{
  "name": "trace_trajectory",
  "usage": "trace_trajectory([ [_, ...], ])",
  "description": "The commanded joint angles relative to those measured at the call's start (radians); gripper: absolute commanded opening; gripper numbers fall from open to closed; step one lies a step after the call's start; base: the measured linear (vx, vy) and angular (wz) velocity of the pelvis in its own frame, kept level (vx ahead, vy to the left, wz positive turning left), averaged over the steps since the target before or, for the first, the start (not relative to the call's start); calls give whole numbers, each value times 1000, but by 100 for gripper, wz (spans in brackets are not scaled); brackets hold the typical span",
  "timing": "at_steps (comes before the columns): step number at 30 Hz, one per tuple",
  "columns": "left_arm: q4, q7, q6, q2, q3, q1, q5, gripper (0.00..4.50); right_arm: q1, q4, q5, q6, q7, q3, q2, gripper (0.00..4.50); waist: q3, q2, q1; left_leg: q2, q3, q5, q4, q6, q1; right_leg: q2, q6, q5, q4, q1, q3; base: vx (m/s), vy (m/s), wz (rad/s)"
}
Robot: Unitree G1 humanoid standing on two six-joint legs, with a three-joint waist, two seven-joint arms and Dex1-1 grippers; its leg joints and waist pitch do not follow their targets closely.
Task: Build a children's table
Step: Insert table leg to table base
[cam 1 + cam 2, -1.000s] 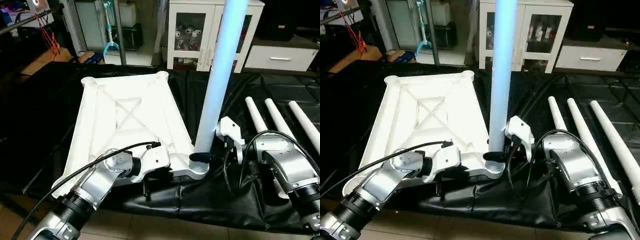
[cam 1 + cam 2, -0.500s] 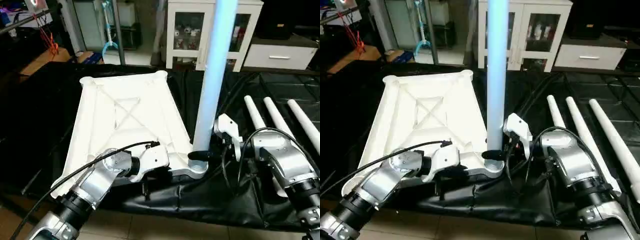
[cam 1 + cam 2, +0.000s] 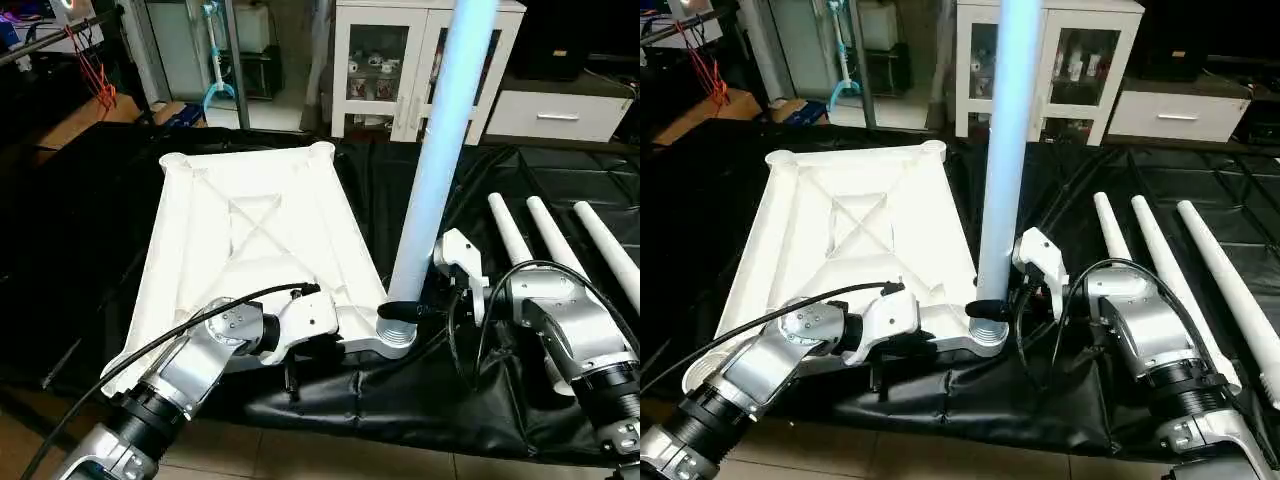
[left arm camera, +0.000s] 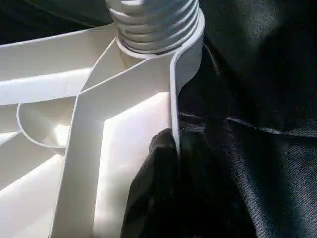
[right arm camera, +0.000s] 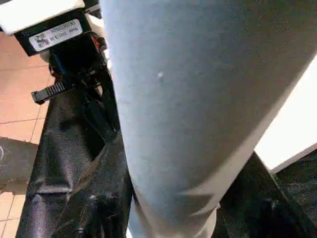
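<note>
The white plastic rectangular tabletop (image 3: 250,250) lies upside down on a black sheet (image 3: 420,395), its ribbed underside with crossed diagonal ribs facing up and round sockets at the corners. The left gripper (image 4: 171,163) sits at the tabletop's near edge, just beside the near right corner socket (image 3: 396,335). Its two black fingers (image 4: 153,188) are pressed together on the thin upright rim of the tabletop, one finger on the inner side of the rim and the other on the outer side over the black sheet. Just beyond those fingertips, the left wrist view shows the ribbed, threaded end of a leg sitting in the socket.

That long white tapered tubular leg (image 3: 440,160) stands nearly upright in the near right corner socket, leaning slightly toward the robot's right as it rises past the top of the head views. The right gripper (image 3: 408,311) is at the base of this leg, just above the socket. Its black fingers (image 3: 985,309) stand partly spread and clasp the tube between them, with the leg close against the wrist camera.

To the right of the right gripper, three more white tapered legs (image 3: 555,240) lie side by side on the black sheet, well apart from the tabletop. Beyond the sheet stands a white glass-door cabinet (image 3: 385,65).
</note>
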Motion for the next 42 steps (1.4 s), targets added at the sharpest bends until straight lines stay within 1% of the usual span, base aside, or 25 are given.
trace_trajectory([
  [1, 3, -3, 6, 10, -9, 2, 19, 0, 118, 181, -95, 90, -33, 87, -17, 186, 3, 6, -11, 35, -31, -549, -100, -42, 9, -37, -161, -432, -94, -18, 24, 0, 0, 0],
  [3, 4, -4, 5, 10, -9, 2, 19, 0, 118, 195, -88, 101, -47, 72, -6, 186, 3, 5, -12, 34, -32, -555, -100, -43, 8, -37, -158, -437, -95, -18, 24, 0, 0, 0],
  [5, 4, -4, 5, 10, -9, 2, 19, 0, 118, 205, -77, 121, -63, 54, 7, 186, 4, 6, -14, 34, -33, -565, -101, -44, 9, -37, -154, -451, -96, -20, 24, 0, 0, 0],
  [6, 4, -4, 4, 10, -9, 2, 19, 0, 119, 213, -78, 119, -64, 53, 10, 186, 4, 6, -14, 34, -34, -569, -101, -44, 9, -37, -152, -456, -97, -20, 23, 0, 0, 0],
  [8, 5, -4, 4, 10, -10, 1, 20, 0, 119, 221, -82, 114, -67, 53, 12, 186, 5, 5, -17, 33, -37, -592, -103, -46, 10, -38, -141, -489, -100, -23, 23, 0, 0, 0],
  [10, 5, -4, 4, 10, -9, 1, 19, 0, 120, 224, -83, 112, -68, 54, 12, 186, 6, 5, -18, 33, -38, -593, -103, -46, 9, -38, -138, -493, -101, -23, 22, 0, 0, 0],
  [13, 5, -4, 5, 12, -9, 0, 20, 0, 122, 232, -99, 98, -75, 64, 9, 186, 4, 7, -17, 34, -37, -584, -104, -46, 10, -37, -140, -472, -101, -23, 23, 0, 0, 0],
  [15, 5, -5, 5, 12, -9, 0, 20, 0, 121, 233, -100, 99, -74, 64, 10, 186, 4, 6, -17, 34, -36, -578, -105, -46, 8, -37, -144, -458, -100, -21, 23, 0, 0, 0],
  [19, 7, -6, 6, 12, -9, -2, 19, 0, 111, 242, -106, 118, -70, 68, 11, 186, 6, 5, -17, 34, -36, -588, -105, -46, 10, -38, -142, -477, -102, -24, 23, 0, 0, 0],
  [20, 7, -5, 5, 11, -9, -2, 19, 0, 107, 250, -112, 124, -75, 72, 12, 186, 6, 3, -18, 34, -37, -592, -105, -46, 10, -38, -139, -486, -103, -25, 23, 0, 0, 0],
  [22, 8, -4, 6, 10, -8, -3, 18, 0, 96, 280, -130, 131, -99, 77, 16, 186, 6, 5, -19, 33, -38, -598, -105, -47, 10, -39, -136, -499, -104, -26, 23, 0, 0, 0],
  [23, 9, -4, 6, 9, -8, -4, 18, 0, 89, 299, -135, 128, -121, 71, 22, 186, 7, 5, -20, 33, -39, -603, -106, -48, 9, -39, -135, -505, -104, -27, 23, 0, 0, 0],
  [24, 9, -3, 6, 9, -7, -4, 18, 0, 85, 311, -137, 126, -135, 66, 26, 186, 7, 2, -22, 33, -39, -606, -105, -48, 9, -38, -134, -509, -104, -27, 22, 0, 0, 0],
  [25, 7, -3, 7, 9, -7, -3, 18, 0, 79, 325, -130, 124, -150, 51, 33, 186, 8, 5, -24, 32, -40, -617, -106, -52, 10, -39, -131, -522, -106, -29, 22, 0, 0, 0],
  [26, 7, -3, 7, 9, -7, -3, 17, 0, 76, 330, -127, 124, -155, 46, 35, 186, 8, 4, -25, 32, -43, -631, -106, -54, 12, -39, -123, -538, -108, -31, 21, 0, 0, 0],
  [27, 6, -3, 7, 10, -6, -2, 17, 0, 68, 337, -112, 125, -160, 27, 40, 186, 7, 3, -27, 31, -46, -635, -107, -55, 11, -39, -117, -544, -108, -30, 21, 0, 0, 0],
  [28, 4, -3, 8, 11, -6, 0, 17, 0, 60, 339, -93, 127, -159, 7, 44, 186, 7, 5, -30, 30, -51, -642, -110, -55, 8, -40, -114, -545, -109, -27, 19, 0, 0, 0],
  [29, 4, -3, 8, 11, -6, 0, 17, 0, 54, 340, -80, 127, -157, -7, 45, 186, 7, 5, -31, 30, -53, -644, -111, -55, 8, -40, -114, -541, -109, -26, 19, 0, 0, 0],
  [30, 4, -3, 8, 11, -6, 0, 17, 0, 54, 340, -80, 127, -157, -7, 45, 186, 6, 6, -32, 30, -54, -645, -111, -55, 8, -40, -114, -536, -110, -26, 19, 0, 0, 0],
  [31, 4, -3, 7, 13, -5, 1, 17, 0, 36, 342, -62, 123, -148, -29, 41, 186, 7, 5, -34, 30, -55, -651, -112, -55, 8, -39, -115, -529, -111, -27, 18, 0, 0, 0],
  [33, 6, -3, 6, 13, -5, -1, 18, 0, 23, 348, -70, 109, -139, -24, 34, 186, 6, 5, -39, 29, -55, -652, -111, -51, 7, -39, -124, -520, -110, -28, 19, 0, 0, 0],
  [35, 9, -3, 5, 13, -5, -3, 18, 0, 12, 347, -83, 92, -122, -11, 26, 186, 5, 6, -42, 29, -57, -643, -112, -51, 3, -40, -131, -503, -108, -24, 19, 0, 0, 0],
  [39, 13, -3, 3, 10, -4, -6, 19, 0, -2, 318, -97, 78, -86, 9, 12, 186, 5, 4, -42, 29, -55, -631, -111, -45, 2, -41, -138, -492, -108, -24, 20, 0, 0, 0],
  [40, 14, -3, 2, 9, -4, -7, 20, 0, -10, 293, -108, 70, -60, 28, 2, 186, 6, 4, -41, 30, -54, -628, -111, -44, 2, -40, -141, -487, -107, -24, 20, 0, 0, 0],
  [42, 14, -4, 2, 8, -4, -7, 21, 0, -19, 271, -117, 63, -38, 48, -6, 186, 4, 3, -40, 30, -53, -620, -110, -42, 2, -40, -145, -477, -106, -23, 20, 0, 0, 0],
])
